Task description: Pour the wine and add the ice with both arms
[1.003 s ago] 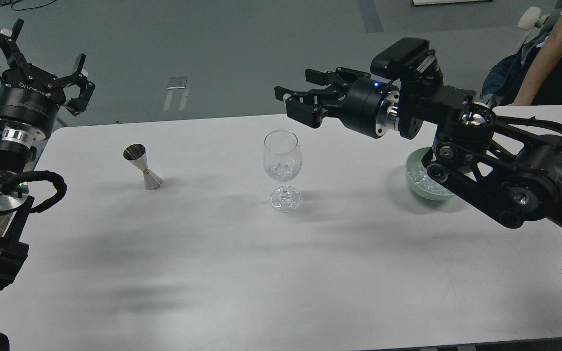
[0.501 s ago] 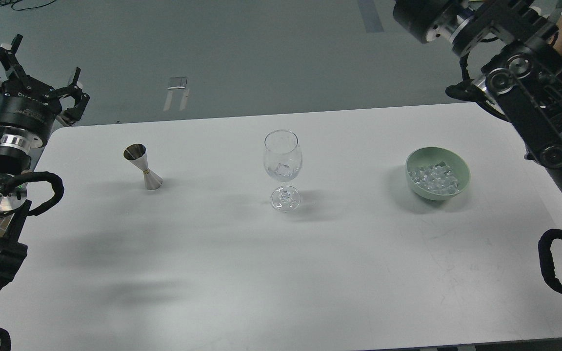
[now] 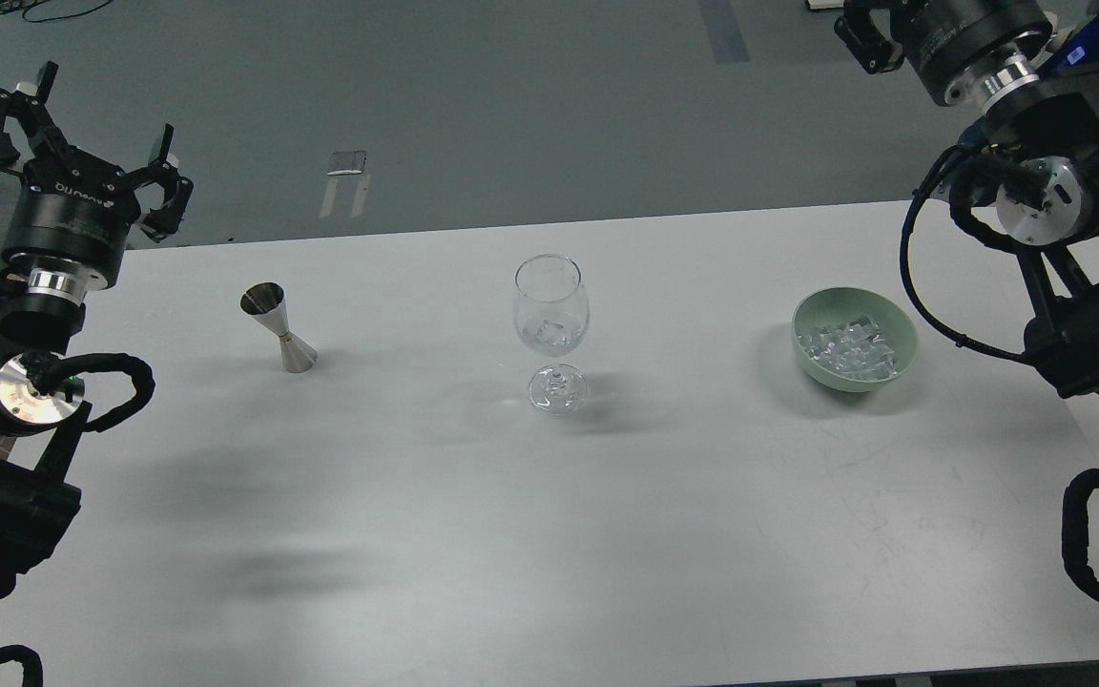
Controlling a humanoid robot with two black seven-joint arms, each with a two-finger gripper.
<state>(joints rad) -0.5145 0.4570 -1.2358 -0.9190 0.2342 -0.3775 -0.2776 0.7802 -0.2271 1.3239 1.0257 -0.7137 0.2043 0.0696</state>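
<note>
A: Right, positions. Wine glass stands upright mid-table, one clear cube low in its bowl. Any liquid in there, can't tell.

B: Ice?

A: Heaped in the green bowl, well right of the glass. Steel jigger stands to the glass's left, leaning in this view, mouth up. Contents not visible.

B: Left gripper?

A: Raised off the table's far-left corner, fingers spread wide, nothing in them. Jigger lies to its right and nearer me, well apart.

B: Right gripper?

A: Up at the top edge, mostly cropped. Fingers can't be told apart, so no call on their state. Bowl sits below it and nearer me, well apart.

B: Which arm for which?

A: My read: right arm is the nearer one to the ice, left arm the nearer one to the jigger. Glass sits between, roughly even. The jigger's long axis runs near vertical, so the left fingers would want to close from the sides across its narrow waist. For more ice, the right arm has to drop down into the bowl from above.

B: Risk?

A: Knocking over the thin-stemmed glass, probably.
</note>
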